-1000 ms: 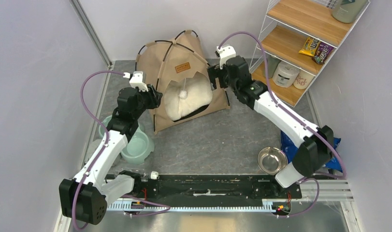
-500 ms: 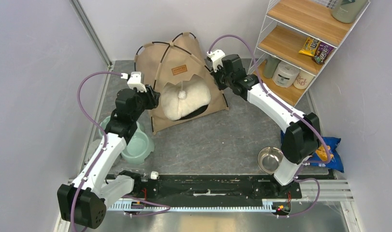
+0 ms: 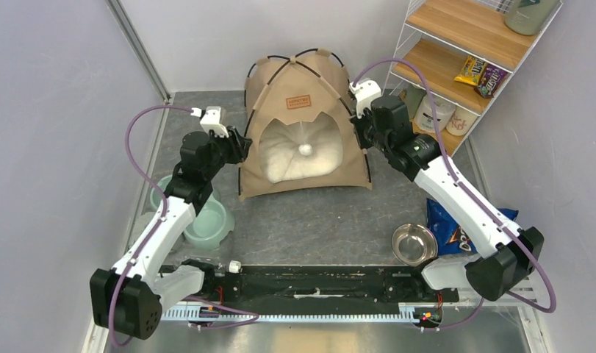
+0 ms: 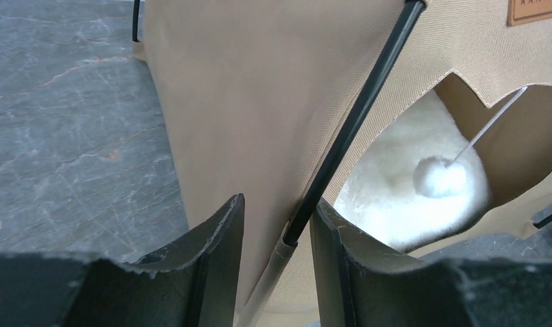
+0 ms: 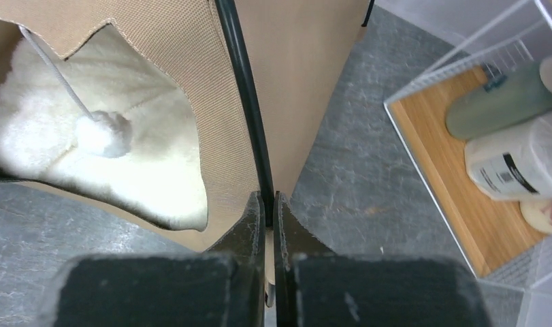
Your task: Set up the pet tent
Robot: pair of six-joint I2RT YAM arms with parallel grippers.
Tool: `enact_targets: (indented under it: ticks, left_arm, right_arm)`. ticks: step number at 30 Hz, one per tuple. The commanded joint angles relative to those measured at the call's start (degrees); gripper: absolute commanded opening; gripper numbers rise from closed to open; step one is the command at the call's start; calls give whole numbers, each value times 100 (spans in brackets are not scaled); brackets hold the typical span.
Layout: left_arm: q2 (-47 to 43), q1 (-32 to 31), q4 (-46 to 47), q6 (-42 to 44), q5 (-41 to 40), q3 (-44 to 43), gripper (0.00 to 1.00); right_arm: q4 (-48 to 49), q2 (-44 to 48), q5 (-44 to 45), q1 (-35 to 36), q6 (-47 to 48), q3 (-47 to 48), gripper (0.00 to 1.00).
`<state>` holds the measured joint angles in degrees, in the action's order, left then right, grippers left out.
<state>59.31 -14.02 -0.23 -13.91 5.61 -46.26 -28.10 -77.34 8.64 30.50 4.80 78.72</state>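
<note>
**Tent upright at 12 o'clock, one gripper on each front pole**

Tent (image 3: 273, 121) stands at 12 o'clock on my table, close to the far wall. Its arched doorway faces 6 o'clock, toward the arm bases. Thin black poles cross at the peak and run down the tan fabric, and the brown label (image 3: 297, 102) sits just above the doorway. Inside I see a white pillow (image 3: 287, 165), with a small pom-pom (image 3: 305, 149) hanging on a string in front of it.

My left gripper (image 3: 236, 143) is at the tent's 9 o'clock, low on the front corner. On its wrist camera the fingers stand a narrow way apart with the left pole (image 4: 354, 116) running down between them. The pole lies close to the right-hand finger, and I cannot tell whether it touches.

My right gripper (image 3: 359, 126) is at the tent's 3 o'clock. Its wrist camera shows the fingers pinched almost together on the right pole (image 5: 246, 88), low down where the pole follows the fabric edge.

Around the table, a green bowl (image 3: 214, 224) sits at 8 o'clock beside my left arm and a steel bowl (image 3: 414, 243) at 5 o'clock. A blue chip bag (image 3: 450, 235) lies at 4 o'clock, partly under my right arm. A wire shelf (image 3: 442, 22) stands at 2 o'clock.
</note>
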Motion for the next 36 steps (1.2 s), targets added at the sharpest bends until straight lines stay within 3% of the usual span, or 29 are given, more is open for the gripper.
enact_targets:
  ticks: [1, 10, 12, 16, 19, 23, 26, 30, 32, 33, 36]
  left_arm:
    - [389, -56, 522, -240, 285, -308, 46]
    - [1023, -91, 704, -258, 202, -497, 45]
    - [974, -92, 675, -234, 220, -511, 45]
    - [629, -90, 402, -209, 222, -622, 50]
    - [217, -92, 126, -204, 148, -682, 56]
    - [-378, -92, -411, -324, -266, -767, 60]
    - [-621, -89, -1274, -524, -939, -1087, 60]
    - [-972, -86, -2002, -585, -1186, -1305, 59]
    - [-1201, -85, -2265, -578, -1348, -1344, 59]
    - [-1516, -83, -2612, -522, -1587, -1423, 59]
    - [-1853, -89, -3014, -477, -1747, -1559, 60]
  right_arm:
    - [278, -14, 666, -27, -398, -353, 1]
    - [469, -1063, 821, -80, -893, -317, 9]
    - [419, -936, 880, -80, -950, -304, 27]
    - [257, -335, 793, -77, -1033, -317, 79]
    - [80, 173, 505, -79, -1148, -283, 94]
    - [-109, 609, -343, -71, -1517, -131, 97]
    - [207, 619, -1087, 131, -1991, -117, 92]
    - [463, 241, -442, 1398, -2020, 93, 89]
    - [667, -20, -426, 1852, -2179, 136, 86]
    - [1157, -351, -490, 2458, -2224, -5, 86]
    - [1354, -909, -583, 3054, -2127, 33, 86]
